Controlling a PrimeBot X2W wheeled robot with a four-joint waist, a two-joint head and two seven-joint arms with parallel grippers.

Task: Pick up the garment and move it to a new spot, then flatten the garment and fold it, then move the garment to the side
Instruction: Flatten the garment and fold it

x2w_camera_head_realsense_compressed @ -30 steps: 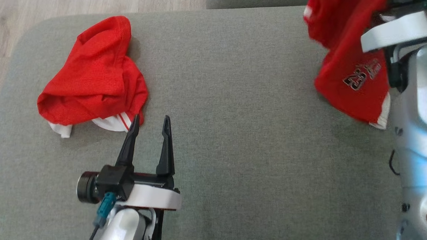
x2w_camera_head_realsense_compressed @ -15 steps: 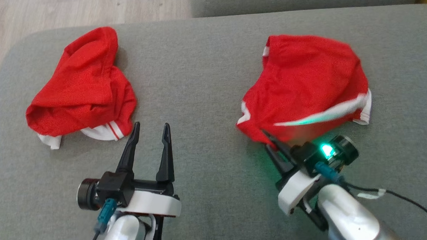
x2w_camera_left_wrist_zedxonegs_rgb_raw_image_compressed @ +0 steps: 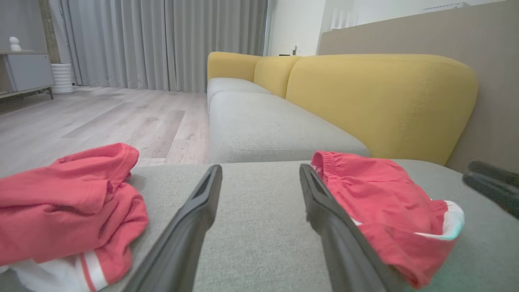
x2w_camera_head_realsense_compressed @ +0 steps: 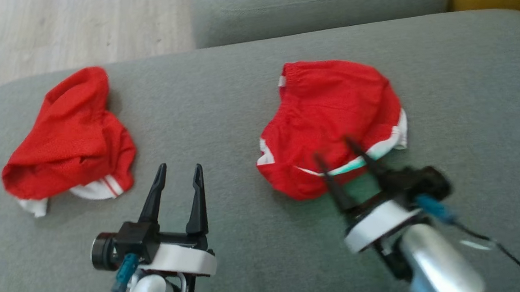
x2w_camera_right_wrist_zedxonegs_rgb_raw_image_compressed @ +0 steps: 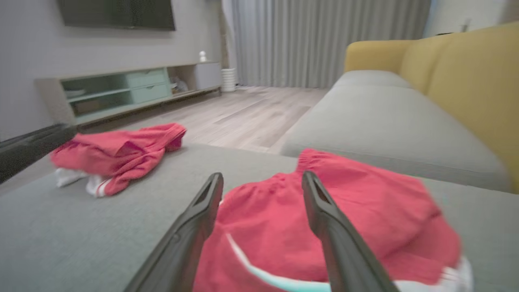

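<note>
The garment [x2w_camera_head_realsense_compressed: 334, 110], red shorts with white trim, lies crumpled on the grey sofa cushion [x2w_camera_head_realsense_compressed: 239, 97] right of centre. My right gripper [x2w_camera_head_realsense_compressed: 332, 148] is open, its fingers spread over the garment's near edge with nothing clamped between them. The right wrist view shows the same garment [x2w_camera_right_wrist_zedxonegs_rgb_raw_image_compressed: 365, 211] just beyond my right gripper [x2w_camera_right_wrist_zedxonegs_rgb_raw_image_compressed: 262, 175]. My left gripper [x2w_camera_head_realsense_compressed: 179, 166] is open and empty over bare cushion, between the two red pieces. In the left wrist view my left gripper [x2w_camera_left_wrist_zedxonegs_rgb_raw_image_compressed: 260, 168] has the garment [x2w_camera_left_wrist_zedxonegs_rgb_raw_image_compressed: 381, 194] to its right.
Another crumpled red garment [x2w_camera_head_realsense_compressed: 67, 139] with white trim lies at the cushion's left end. A second grey cushion [x2w_camera_head_realsense_compressed: 314, 2] adjoins at the back. Yellow backrests [x2w_camera_left_wrist_zedxonegs_rgb_raw_image_compressed: 381, 97] rise on the right. Wooden floor [x2w_camera_head_realsense_compressed: 54, 27] lies beyond the left edge, and a low cabinet [x2w_camera_right_wrist_zedxonegs_rgb_raw_image_compressed: 121, 91] stands far off.
My right arm brought the garment down from high at the right onto the cushion, and its jaws went from shut to open. The head camera shifted. The left gripper moved a little to the right.
</note>
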